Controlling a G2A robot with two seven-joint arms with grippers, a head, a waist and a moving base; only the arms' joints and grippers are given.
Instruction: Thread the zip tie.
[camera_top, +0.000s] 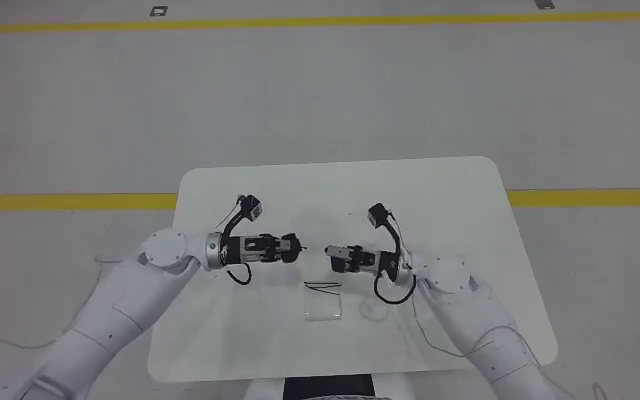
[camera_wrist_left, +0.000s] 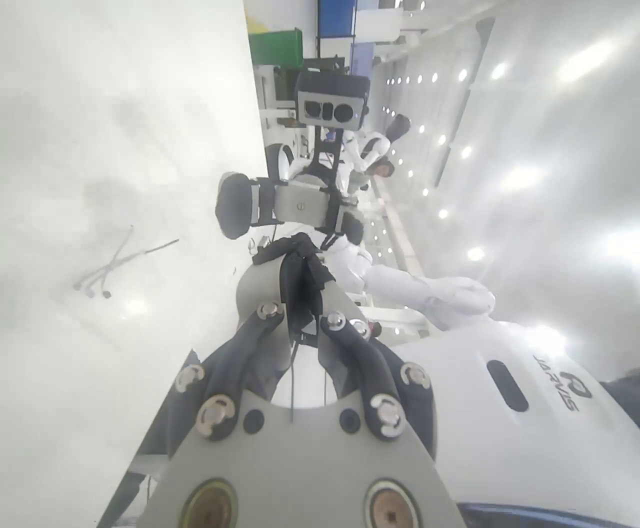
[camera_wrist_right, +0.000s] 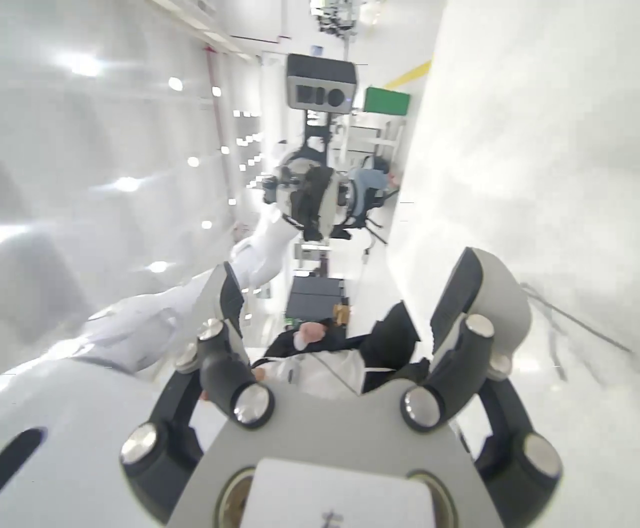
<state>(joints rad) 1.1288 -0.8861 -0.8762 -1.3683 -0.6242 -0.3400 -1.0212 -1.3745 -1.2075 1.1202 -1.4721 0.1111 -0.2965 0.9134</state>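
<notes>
Above the middle of the white table (camera_top: 450, 200), my left gripper (camera_wrist_left: 299, 280) is shut on a thin black zip tie (camera_wrist_left: 292, 385), whose strand runs back between the fingers toward the wrist. In the top view the left gripper (camera_top: 298, 246) points at my right gripper (camera_top: 331, 257), a short gap apart. The right gripper (camera_wrist_right: 345, 295) stands open with nothing between its pads, facing the left gripper (camera_wrist_right: 310, 200). Spare zip ties (camera_top: 322, 289) lie on the table just below the two grippers, also seen as zip ties (camera_wrist_left: 120, 260) and zip ties (camera_wrist_right: 575, 325) from the wrists.
A clear flat tray (camera_top: 323, 308) lies under the spare ties near the table's front edge. The table's rounded edges are well away on all sides, with grey floor and yellow lines beyond.
</notes>
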